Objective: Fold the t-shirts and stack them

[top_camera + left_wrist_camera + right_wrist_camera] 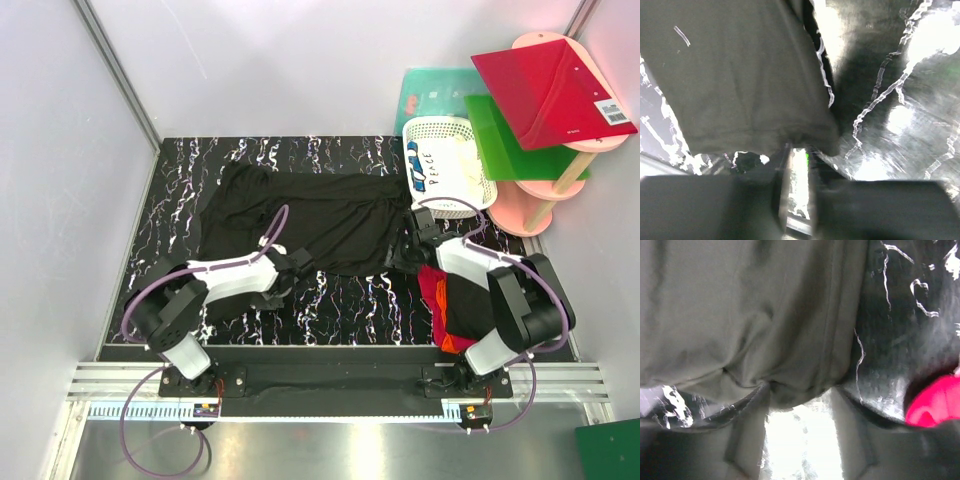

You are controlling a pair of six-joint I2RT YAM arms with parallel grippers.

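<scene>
A black t-shirt (pixel 310 215) lies spread flat on the black marbled table (pixel 340 305). My left gripper (pixel 293 262) sits at its near hem, left of centre. In the left wrist view the jaws (pixel 797 150) stand almost closed, with the hem of the shirt (pixel 740 75) pinched at their tips. My right gripper (pixel 408 252) is at the shirt's near right corner. Its jaws (pixel 799 395) are apart, with bunched hem cloth (pixel 740 315) bulging between the tips. A pile of red, orange and black t-shirts (pixel 450 310) lies under the right arm. Its red cloth (pixel 935 405) shows at the right edge of the right wrist view.
A white lattice basket (pixel 447 160) stands at the back right, just beyond the shirt. Behind it are a teal board (pixel 435 95), and a green board (pixel 505 140) and a red board (pixel 550 90) on a pink stand (pixel 520 205). Grey walls enclose the table on the left, the back and the right.
</scene>
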